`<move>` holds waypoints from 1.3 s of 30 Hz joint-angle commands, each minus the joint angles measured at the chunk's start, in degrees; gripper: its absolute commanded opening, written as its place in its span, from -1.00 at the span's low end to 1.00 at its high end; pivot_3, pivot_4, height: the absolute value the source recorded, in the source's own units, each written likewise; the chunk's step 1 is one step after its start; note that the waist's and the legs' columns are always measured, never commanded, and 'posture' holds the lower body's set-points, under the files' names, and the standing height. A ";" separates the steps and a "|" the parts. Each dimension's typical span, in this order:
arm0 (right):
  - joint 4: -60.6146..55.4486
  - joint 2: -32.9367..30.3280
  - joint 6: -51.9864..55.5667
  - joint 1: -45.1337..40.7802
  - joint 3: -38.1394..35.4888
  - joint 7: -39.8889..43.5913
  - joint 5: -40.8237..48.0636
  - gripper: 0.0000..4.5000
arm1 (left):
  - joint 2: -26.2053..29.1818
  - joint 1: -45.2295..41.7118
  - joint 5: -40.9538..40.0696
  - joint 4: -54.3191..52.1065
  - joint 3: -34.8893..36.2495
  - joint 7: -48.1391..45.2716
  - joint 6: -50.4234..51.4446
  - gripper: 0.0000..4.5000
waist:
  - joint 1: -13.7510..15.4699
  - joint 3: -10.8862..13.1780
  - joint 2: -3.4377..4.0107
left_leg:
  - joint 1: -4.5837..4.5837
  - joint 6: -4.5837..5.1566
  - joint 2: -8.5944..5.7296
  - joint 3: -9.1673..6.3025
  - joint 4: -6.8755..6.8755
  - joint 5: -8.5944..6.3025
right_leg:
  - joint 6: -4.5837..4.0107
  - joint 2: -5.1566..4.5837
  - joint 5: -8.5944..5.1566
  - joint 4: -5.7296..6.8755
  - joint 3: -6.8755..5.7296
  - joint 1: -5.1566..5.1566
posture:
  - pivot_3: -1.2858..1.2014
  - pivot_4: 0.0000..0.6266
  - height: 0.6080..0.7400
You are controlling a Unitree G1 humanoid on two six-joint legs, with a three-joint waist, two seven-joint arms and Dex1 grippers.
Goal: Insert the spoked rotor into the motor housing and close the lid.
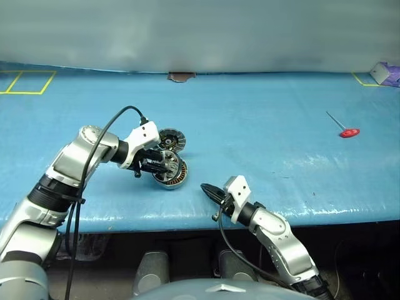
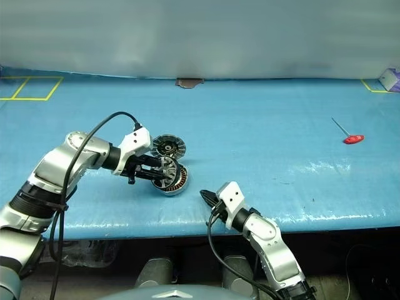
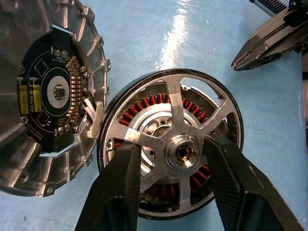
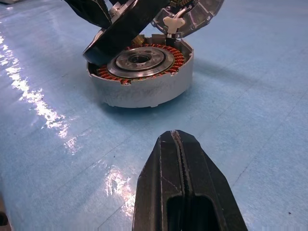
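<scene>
I see the black-rimmed rotor [image 3: 174, 150] with silver spokes pinched at its hub in my left hand [image 1: 157, 166], tilted, one edge resting on the copper-wound housing [image 4: 144, 77] beneath. The ribbed grey lid [image 1: 171, 140] lies just beyond that hand.

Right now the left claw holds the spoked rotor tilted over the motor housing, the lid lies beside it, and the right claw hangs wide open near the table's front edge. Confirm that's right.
One thing is wrong: the right claw is shut, fingers pressed together, as the right wrist view shows. The left claw does hold the spoked rotor tilted over the motor housing, with the lid beside it.
</scene>
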 commanded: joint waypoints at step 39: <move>-0.52 0.75 -0.33 -0.54 -0.71 -1.37 -0.31 -1.00 | 1.47 -0.83 -3.67 -5.56 4.60 -4.12 0.42 0.98 | -0.09 0.00 0.00 | -0.06 0.00 0.01 0.05 -0.04 0.00 | 0.00 0.01 0.00 0.01 0.07 -0.11 | 0.03 -0.52 1.00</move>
